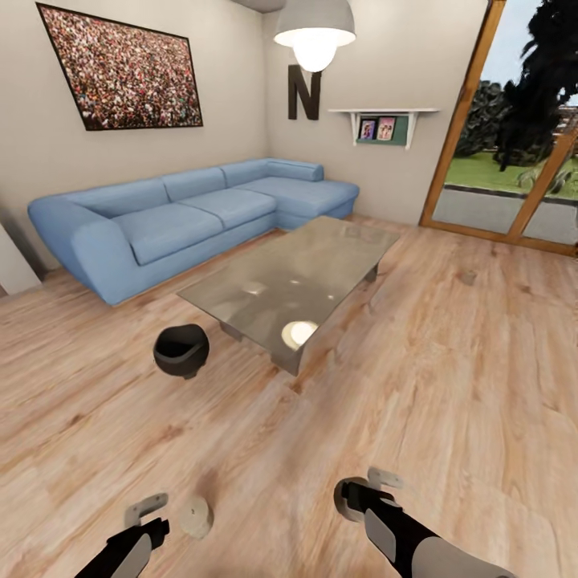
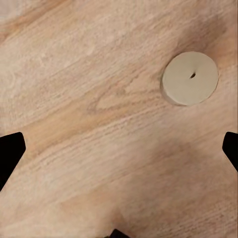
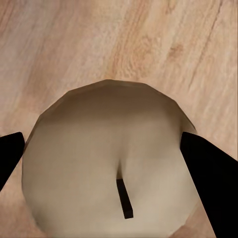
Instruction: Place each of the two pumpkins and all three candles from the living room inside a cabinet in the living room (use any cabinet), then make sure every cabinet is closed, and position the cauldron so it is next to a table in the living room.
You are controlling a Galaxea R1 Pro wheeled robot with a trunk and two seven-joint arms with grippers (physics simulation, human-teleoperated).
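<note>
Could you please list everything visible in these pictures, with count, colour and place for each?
candles: two, grey-beige; one on the floor beside the left gripper, one between the right gripper's fingers
cauldron: one, glossy black, on the floor by the table's near corner
table: one, greyish glass top, mid-room
sofa: one, blue, corner-shaped, along the back walls
picture: one, speckled, dark frame, on the wall above the sofa
letter N: one, dark, on the back wall
shelf: one, white, holding two small photos
lamp: one, grey shade, lit, hanging overhead
glass door: wooden frame, at the right
left gripper: open above the floor
right gripper: around a candle
</note>
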